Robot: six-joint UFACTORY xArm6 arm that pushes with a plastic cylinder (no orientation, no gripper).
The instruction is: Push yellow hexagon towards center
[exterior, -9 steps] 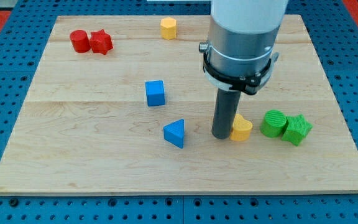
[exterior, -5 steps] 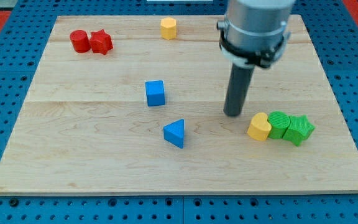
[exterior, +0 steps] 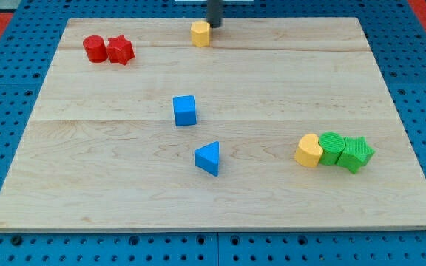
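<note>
Blue pegboard (exterior: 6, 244) frames a pale wooden board (exterior: 109, 185) that fills most of the view. Only the lower stretch of the dark rod shows, coming in at the view's top edge; my tip (exterior: 215, 25) sits at about 12 o'clock on the board. No jaws on this tool, just the plain rod, and it holds nothing.

Yellow hexagon (exterior: 200, 33) stands near the board's top edge, a touch to the view's left of centre line. My tip is at roughly 2 o'clock from it, just beside its upper right corner. Whether the two touch, I cannot tell at this size.

Other blocks:
- Red cylinder (exterior: 94, 49) and red star (exterior: 120, 50), side by side and touching, at about 10 o'clock on the board.
- Blue cube (exterior: 185, 111) close to the board's middle, slightly to the view's left.
- Blue triangle (exterior: 208, 158) at about 5 o'clock from the cube, near it but apart.
- Yellow heart (exterior: 308, 151), green cylinder (exterior: 332, 148) and green star (exterior: 356, 154) packed in a row at about 4 o'clock on the board, each touching its neighbour, the heart on the row's left end.

Hexagon lies well apart from the blue cube, which is at about 6 o'clock from it.
</note>
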